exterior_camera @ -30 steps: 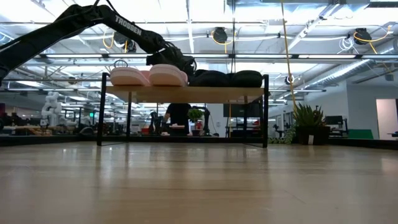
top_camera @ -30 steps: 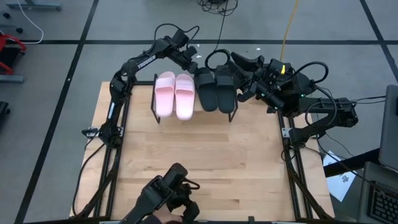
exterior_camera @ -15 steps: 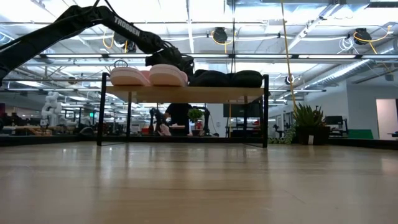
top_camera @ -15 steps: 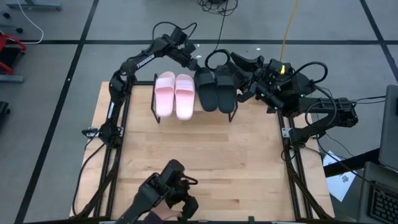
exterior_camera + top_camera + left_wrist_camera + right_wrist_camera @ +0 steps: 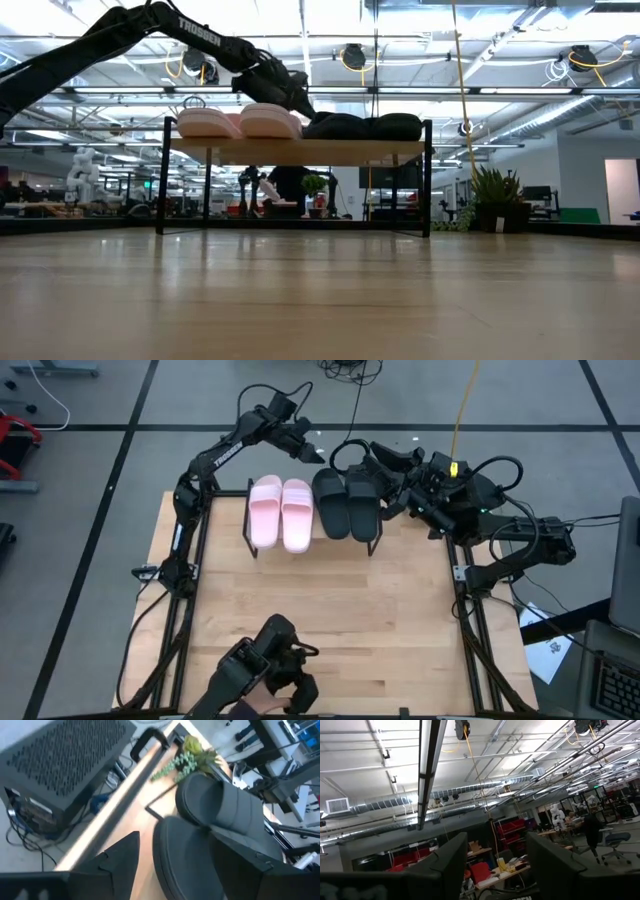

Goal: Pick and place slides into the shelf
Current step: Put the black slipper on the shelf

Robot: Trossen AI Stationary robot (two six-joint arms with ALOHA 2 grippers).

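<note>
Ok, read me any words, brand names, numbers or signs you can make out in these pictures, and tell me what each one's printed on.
"TROSSEN": white capitals along the left arm in the low view.
The same lettering on the left arm in the high view: small but readable.
Slides, shelf, right arm: no readable text.
Room behind: no legible signs.
</note>
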